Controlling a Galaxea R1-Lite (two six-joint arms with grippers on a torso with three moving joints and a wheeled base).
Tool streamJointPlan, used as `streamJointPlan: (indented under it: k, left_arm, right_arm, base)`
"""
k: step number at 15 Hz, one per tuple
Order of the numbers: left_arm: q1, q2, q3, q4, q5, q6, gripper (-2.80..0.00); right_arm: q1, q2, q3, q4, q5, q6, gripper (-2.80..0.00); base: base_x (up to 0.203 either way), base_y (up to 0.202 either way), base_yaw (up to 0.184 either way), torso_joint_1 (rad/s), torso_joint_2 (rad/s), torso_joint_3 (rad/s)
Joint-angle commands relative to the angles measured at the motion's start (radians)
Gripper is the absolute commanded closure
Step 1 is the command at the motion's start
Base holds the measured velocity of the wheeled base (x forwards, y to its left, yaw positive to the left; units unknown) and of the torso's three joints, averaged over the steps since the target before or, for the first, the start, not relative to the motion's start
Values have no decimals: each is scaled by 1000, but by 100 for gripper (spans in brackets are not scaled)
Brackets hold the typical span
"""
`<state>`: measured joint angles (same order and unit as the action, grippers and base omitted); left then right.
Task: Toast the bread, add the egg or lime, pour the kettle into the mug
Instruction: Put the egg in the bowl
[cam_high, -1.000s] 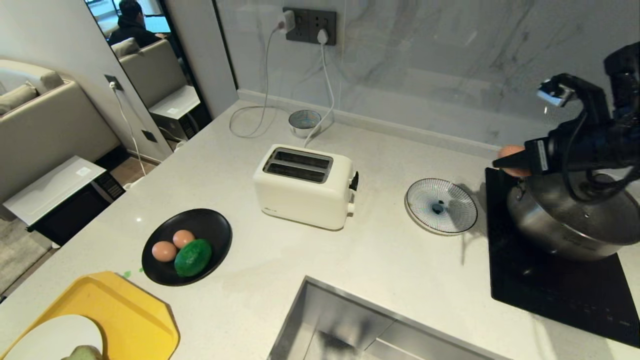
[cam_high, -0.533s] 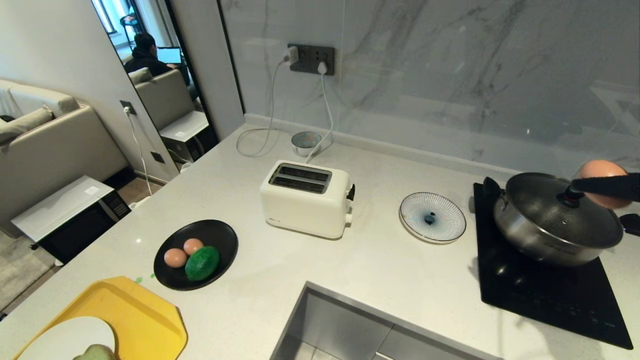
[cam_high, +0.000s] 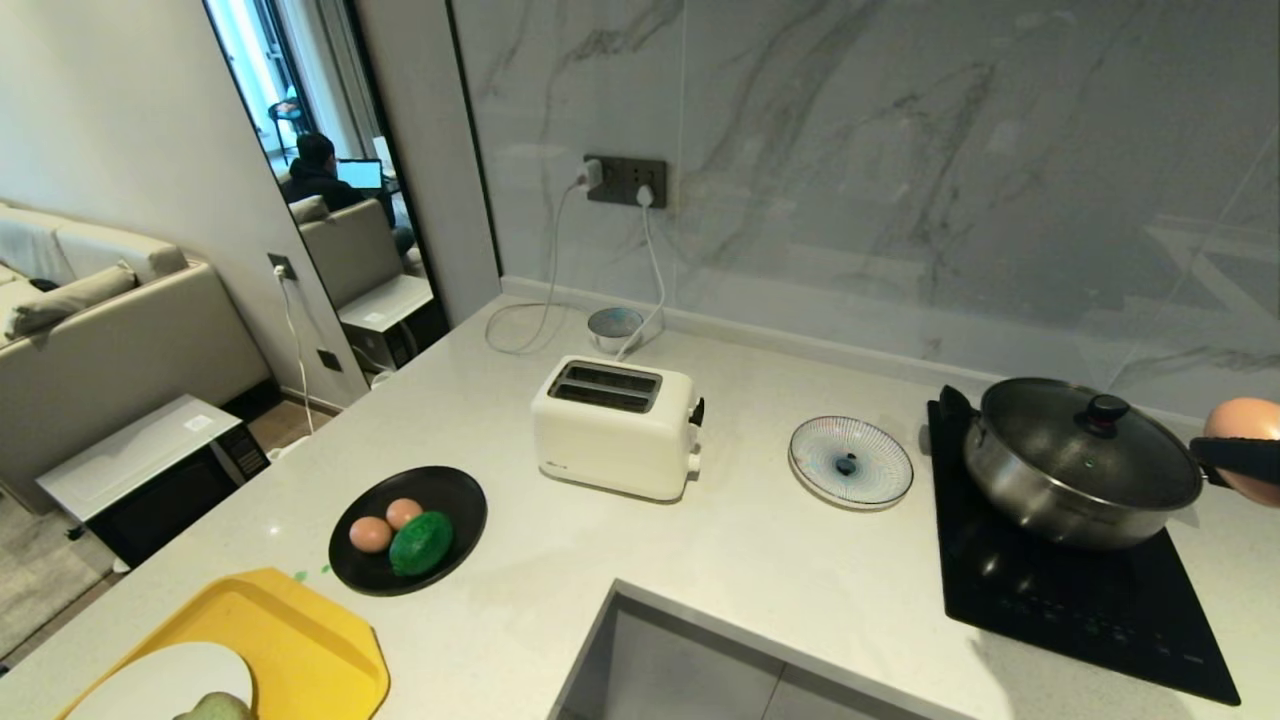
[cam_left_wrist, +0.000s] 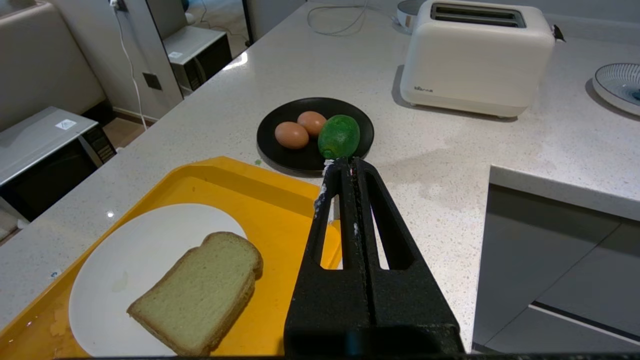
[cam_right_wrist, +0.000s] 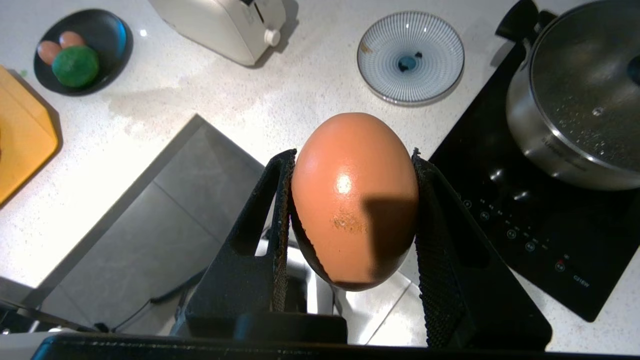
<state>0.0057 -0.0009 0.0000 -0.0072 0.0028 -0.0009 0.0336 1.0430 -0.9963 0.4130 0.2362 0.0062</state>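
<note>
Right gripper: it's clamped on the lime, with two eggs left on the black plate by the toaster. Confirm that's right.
Not quite. The right gripper is shut on an egg, not the lime; the right wrist view shows this. The lime lies on the black plate with two eggs, by the toaster.

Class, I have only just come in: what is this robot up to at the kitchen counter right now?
The right gripper holds an egg between its fingers, up in the air beside the lidded pot on the black hob. The left gripper is shut and empty, above the yellow tray where the bread lies on a white plate. Two more eggs and the lime sit in the black dish; the toaster is empty.
</note>
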Motion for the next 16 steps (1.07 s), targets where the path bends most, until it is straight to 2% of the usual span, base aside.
streamJointPlan:
  k: [1, 6, 9, 14, 16]
  left_arm:
    - [0, 1, 0, 0, 0, -1, 0]
    - [0, -1, 0, 0, 0, -1, 0]
    - [0, -1, 0, 0, 0, -1, 0]
    - [0, -1, 0, 0, 0, -1, 0]
    - [0, 1, 0, 0, 0, -1, 0]
  right_arm:
    - [0, 1, 27, -38, 0, 0, 0]
    - [-20, 54, 35, -58, 0, -1, 0]
    - [-31, 92, 57, -145, 0, -2, 0]
    - [-62, 126, 63, -161, -7, -9, 0]
    - [-61, 127, 78, -207, -44, -12, 0]
  base:
    - [0, 0, 0, 3, -2, 200]
    - [0, 0, 0, 3, -1, 76]
    - [0, 0, 0, 0, 0, 0]
    - [0, 0, 0, 0, 0, 0]
    - [0, 0, 0, 0, 0, 0]
